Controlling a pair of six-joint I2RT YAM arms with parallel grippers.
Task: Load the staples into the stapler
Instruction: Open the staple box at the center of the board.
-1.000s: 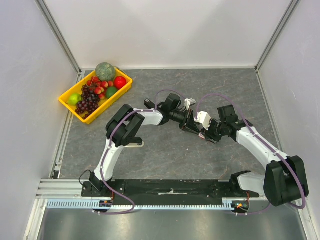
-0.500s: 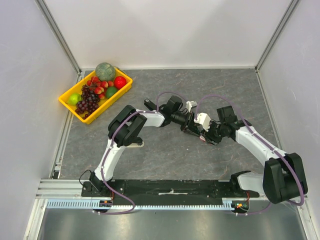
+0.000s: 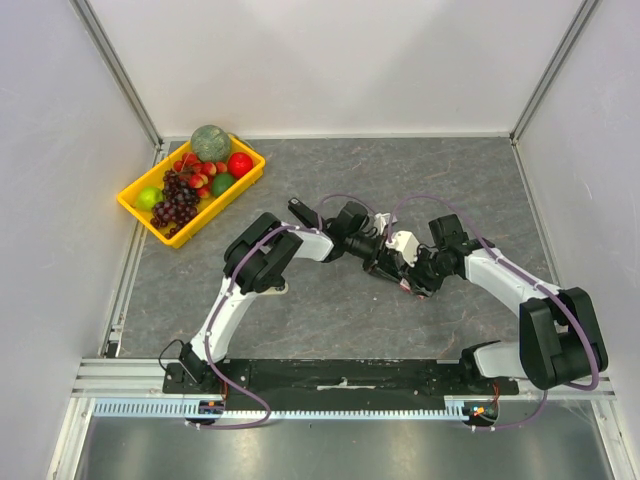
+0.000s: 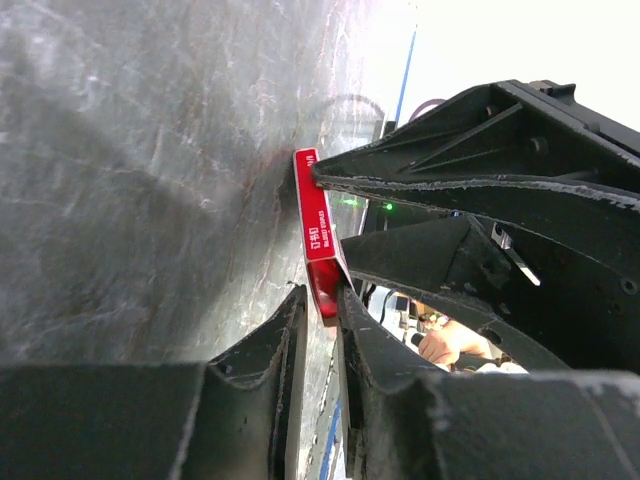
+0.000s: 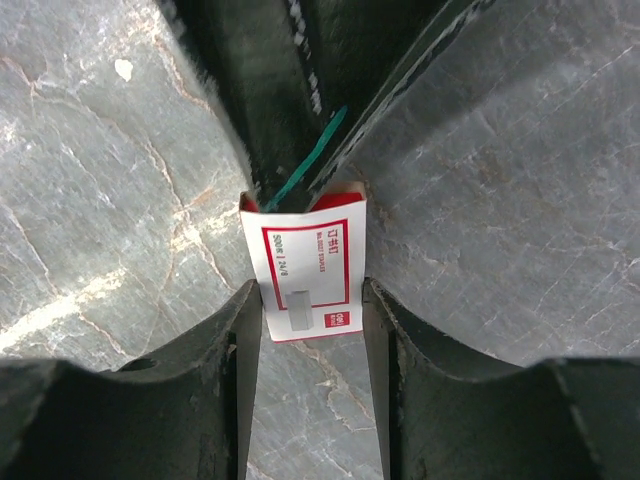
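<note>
Since both grippers have pulled back slightly in step, staple box (image 5: 305, 270) travels with them: right gripper (image 5: 312, 292) is opening around its side edges, left gripper (image 4: 320, 298) pinches its far red end. No staples showing; likely still opening the box.

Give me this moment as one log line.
left gripper: shut on small white-and-red cardboard staple box | right gripper: opening around same box

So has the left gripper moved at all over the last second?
Yes. In the overhead view the left gripper has slid a little toward the near edge where the arm bases sit, farther from the yellow tray.
</note>
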